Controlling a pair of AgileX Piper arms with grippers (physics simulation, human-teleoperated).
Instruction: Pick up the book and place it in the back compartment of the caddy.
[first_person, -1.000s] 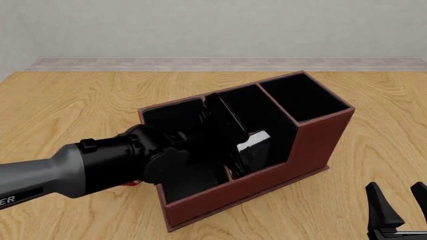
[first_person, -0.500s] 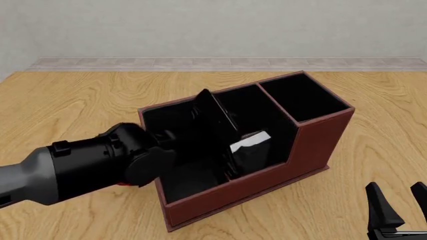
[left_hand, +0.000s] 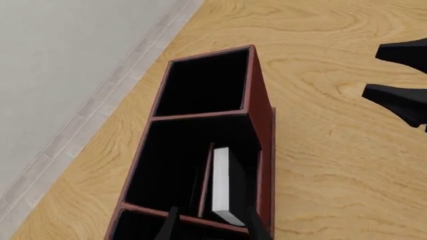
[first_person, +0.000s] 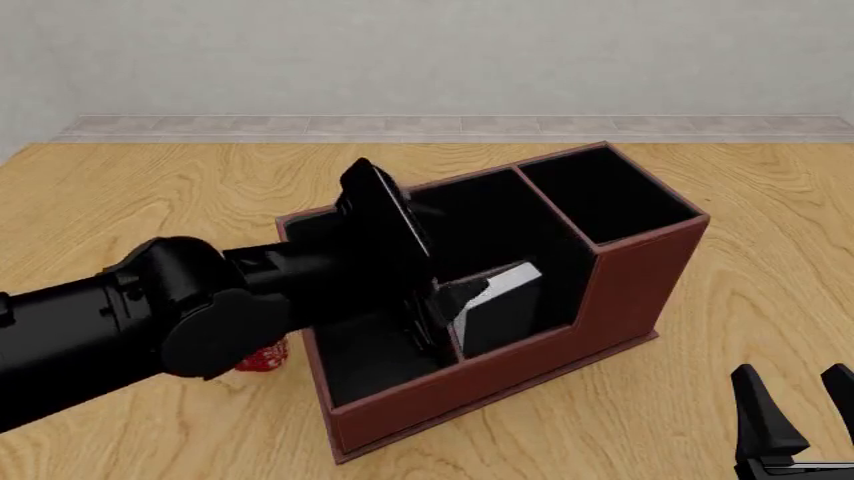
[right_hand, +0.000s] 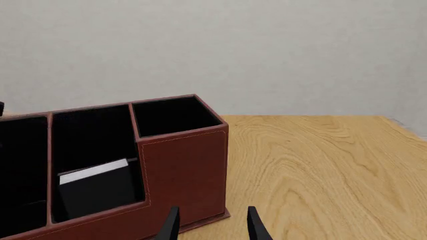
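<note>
The book (first_person: 497, 300) leans inside the caddy (first_person: 627, 290), in the middle section's half nearest the arms, free of the left gripper (left_hand: 212, 226), whose jaws stand apart above it. The right gripper (right_hand: 210, 222) idles, jaws apart. Whether that is the back compartment seems doubtful.

Bare simulated room: wooden table (first_person: 160, 190), grey wall (first_person: 427, 55).

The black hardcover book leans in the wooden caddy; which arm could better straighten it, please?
Left: its claw hovers open just over the book. The right claw sits low outside the reddish-brown caddy's front wall.
</note>
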